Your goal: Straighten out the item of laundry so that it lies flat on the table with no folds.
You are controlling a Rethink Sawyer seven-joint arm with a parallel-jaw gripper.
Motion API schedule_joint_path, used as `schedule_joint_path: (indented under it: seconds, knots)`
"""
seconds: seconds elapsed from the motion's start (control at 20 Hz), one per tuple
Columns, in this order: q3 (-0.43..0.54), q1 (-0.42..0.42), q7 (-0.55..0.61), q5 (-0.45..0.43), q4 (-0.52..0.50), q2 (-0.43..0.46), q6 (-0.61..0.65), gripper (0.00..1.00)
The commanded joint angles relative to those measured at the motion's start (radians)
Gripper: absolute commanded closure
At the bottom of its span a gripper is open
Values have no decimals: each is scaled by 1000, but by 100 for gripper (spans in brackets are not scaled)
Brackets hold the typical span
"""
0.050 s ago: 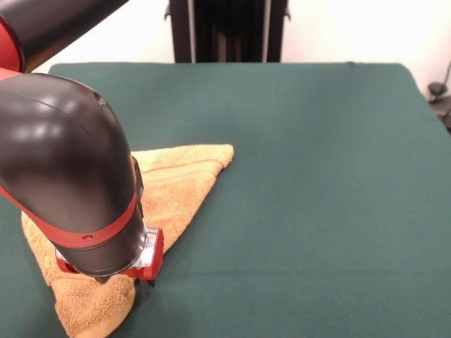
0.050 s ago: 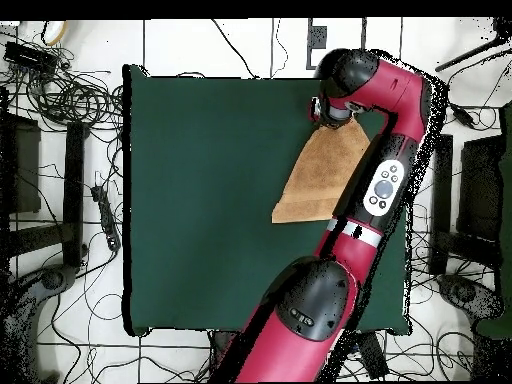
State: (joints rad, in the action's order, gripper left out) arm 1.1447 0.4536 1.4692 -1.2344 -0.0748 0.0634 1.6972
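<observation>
The item of laundry, a golden-orange terry towel, lies on the dark green table at the front view's lower left. It is folded over into a rough triangle, with one corner pointing to the upper right and a bunched end near the bottom edge. My gripper is down at the towel's bunched end, mostly hidden behind the arm's bulky wrist. In the overhead view the towel shows as a tan wedge near the table's top right, and the arm's head covers its upper tip.
My arm lies over the towel's right side in the overhead view and crosses the table's lower right. The black pedestal stands behind the table's far edge. Cables and stands lie on the floor around the table.
</observation>
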Motion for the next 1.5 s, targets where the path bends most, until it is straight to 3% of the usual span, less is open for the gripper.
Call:
schedule_joint_path:
  seconds: [0.05, 0.7, 1.5]
  knots:
    - [142, -22, 94, -109, -96, 129, -102, 0]
    - [210, -15, 89, -218, -90, 129, -45, 0]
    - [250, -7, 82, -260, -94, 132, -44, 0]
